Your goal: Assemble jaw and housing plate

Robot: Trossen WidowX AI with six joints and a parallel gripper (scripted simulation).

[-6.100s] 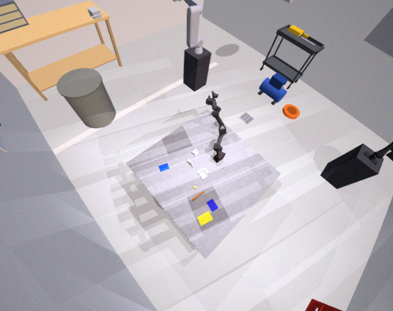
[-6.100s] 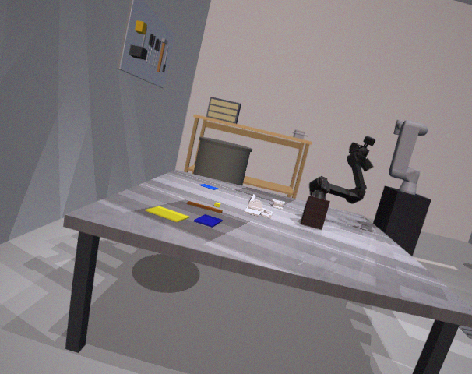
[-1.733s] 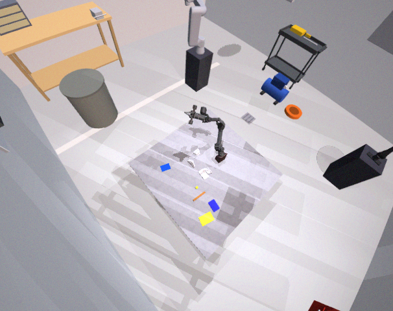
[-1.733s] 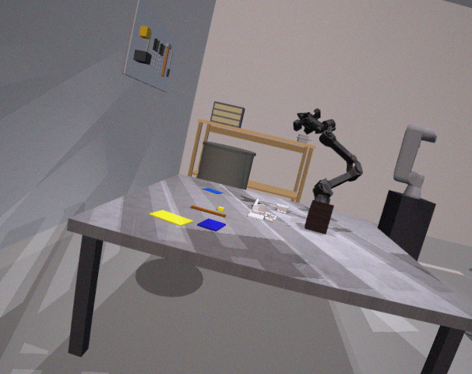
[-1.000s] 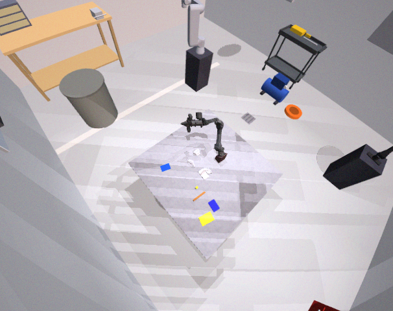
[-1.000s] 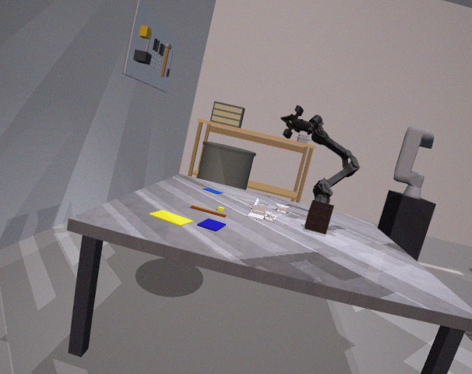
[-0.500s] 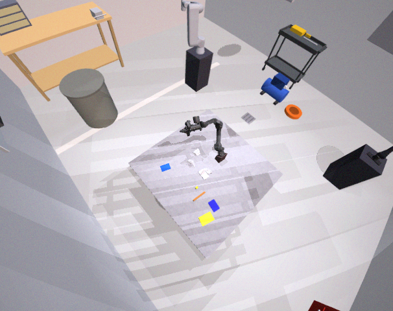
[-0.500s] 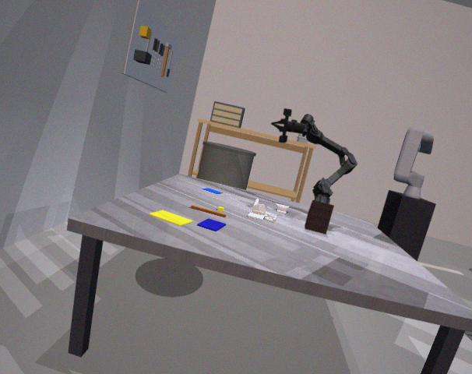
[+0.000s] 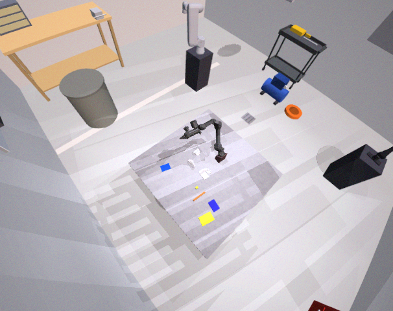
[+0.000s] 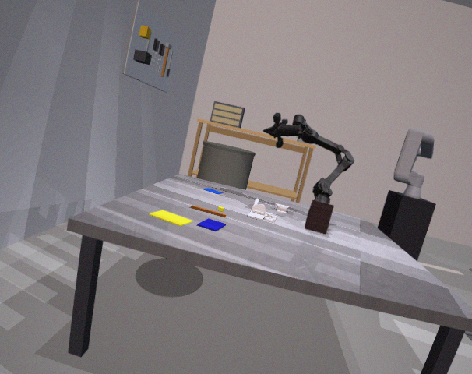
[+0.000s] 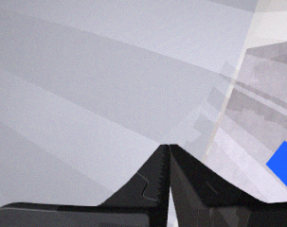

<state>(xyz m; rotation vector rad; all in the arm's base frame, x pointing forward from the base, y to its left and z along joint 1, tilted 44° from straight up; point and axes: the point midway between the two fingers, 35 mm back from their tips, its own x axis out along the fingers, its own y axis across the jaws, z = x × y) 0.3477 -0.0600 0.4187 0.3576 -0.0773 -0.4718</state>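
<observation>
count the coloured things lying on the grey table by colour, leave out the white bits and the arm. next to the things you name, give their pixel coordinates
blue: 2 (light blue piece [image 9: 165, 167] [image 10: 213, 191] [image 11: 284, 163], dark blue piece [image 9: 213, 205] [image 10: 211, 224])
yellow: 2 (flat piece [image 9: 206, 218] [image 10: 170, 217], small cube [image 9: 196, 187] [image 10: 220, 209])
orange: 1 (stick [image 9: 199, 196] [image 10: 207, 211])
total: 5

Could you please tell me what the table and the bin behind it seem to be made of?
The table: probably wood or laminate, matt, judging by its streaky grey planks. The bin: perhaps plastic or painted metal, from its smooth, even grey-green wall.
</observation>
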